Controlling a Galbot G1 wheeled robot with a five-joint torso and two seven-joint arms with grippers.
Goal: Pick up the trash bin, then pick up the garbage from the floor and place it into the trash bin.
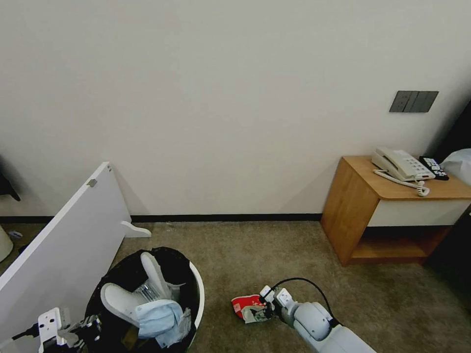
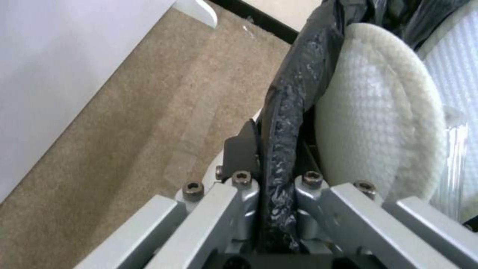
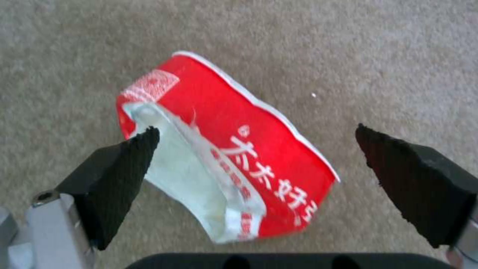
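The trash bin [image 1: 197, 290], white with a black liner, stands on the floor [image 1: 274, 250] at the lower left. It holds two white slippers [image 1: 122, 299] and a pale-blue wad [image 1: 159, 316]. My left gripper [image 1: 86, 327] is shut on the bin's bag-covered rim; the left wrist view has the gripper [image 2: 276, 151] pinching the black liner [image 2: 298, 74] beside a slipper [image 2: 378, 130]. A red-white packet [image 1: 249, 308] lies on the carpet to the bin's right. My right gripper [image 1: 269, 300] hangs open just over the packet [image 3: 234, 157], its black fingers [image 3: 119, 175] on either side without touching it.
A white board [image 1: 64, 240] leans at the left beside the bin. A wooden nightstand [image 1: 365, 206] with a phone [image 1: 402, 164] and a remote [image 1: 434, 167] stands at the right. A black baseboard [image 1: 221, 217] runs along the wall. Open carpet lies between bin and nightstand.
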